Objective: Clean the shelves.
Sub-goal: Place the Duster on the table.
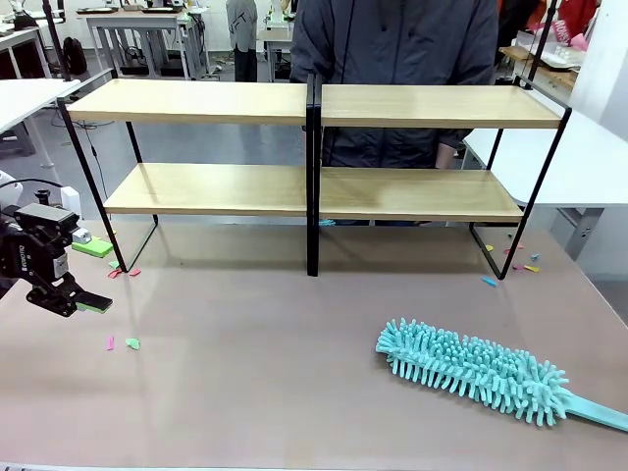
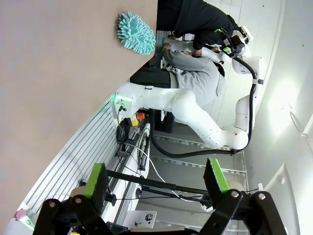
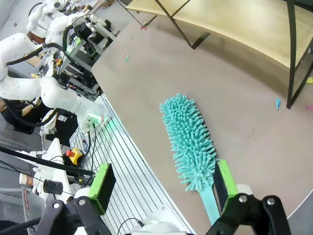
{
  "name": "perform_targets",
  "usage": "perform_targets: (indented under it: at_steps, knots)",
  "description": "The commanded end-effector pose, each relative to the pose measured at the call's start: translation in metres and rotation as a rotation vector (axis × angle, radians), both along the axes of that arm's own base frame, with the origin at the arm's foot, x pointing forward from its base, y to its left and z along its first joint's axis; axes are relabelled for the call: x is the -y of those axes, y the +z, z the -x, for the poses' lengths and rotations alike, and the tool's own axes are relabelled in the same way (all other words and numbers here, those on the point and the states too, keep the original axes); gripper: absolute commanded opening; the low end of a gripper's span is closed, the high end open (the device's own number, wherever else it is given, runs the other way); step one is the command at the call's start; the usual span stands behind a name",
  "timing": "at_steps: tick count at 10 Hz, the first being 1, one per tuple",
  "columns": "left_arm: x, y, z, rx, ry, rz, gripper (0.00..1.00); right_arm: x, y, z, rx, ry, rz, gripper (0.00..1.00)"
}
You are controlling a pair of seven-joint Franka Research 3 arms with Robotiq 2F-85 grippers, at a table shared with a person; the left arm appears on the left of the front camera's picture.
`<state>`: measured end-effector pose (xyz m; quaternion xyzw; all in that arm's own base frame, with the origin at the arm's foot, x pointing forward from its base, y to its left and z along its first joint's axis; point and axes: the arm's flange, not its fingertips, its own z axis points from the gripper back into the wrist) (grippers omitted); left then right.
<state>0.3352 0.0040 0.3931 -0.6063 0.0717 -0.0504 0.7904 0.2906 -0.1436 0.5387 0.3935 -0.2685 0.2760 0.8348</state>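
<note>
Two tiers of the shelves (image 1: pixel 314 191) stand well beyond the left gripper (image 1: pixel 86 299) and right gripper (image 3: pixel 161 188), both spread wide; a teal duster (image 1: pixel 471 371) lies on the table (image 1: pixel 245 392).

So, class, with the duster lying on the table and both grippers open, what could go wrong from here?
1. The right gripper hangs open over the duster near its thin handle, at the table's edge; a poor grasp could push it off.
2. The person stands close behind the shelves; a sweep might reach them.
3. Paper scraps near the left gripper could scatter.
</note>
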Motion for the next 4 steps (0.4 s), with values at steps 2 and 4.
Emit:
perform_targets:
  at_steps: [2,4]
  knots:
    - [0.0028,-0.0003,0.0035,0.020,0.004,0.031,1.00,-0.0020,-0.0007,-0.0031,0.023,-0.007,-0.009,1.00]
    - [0.0028,-0.0003,0.0035,0.020,0.004,0.031,1.00,-0.0020,-0.0007,-0.0031,0.023,-0.007,-0.009,1.00]
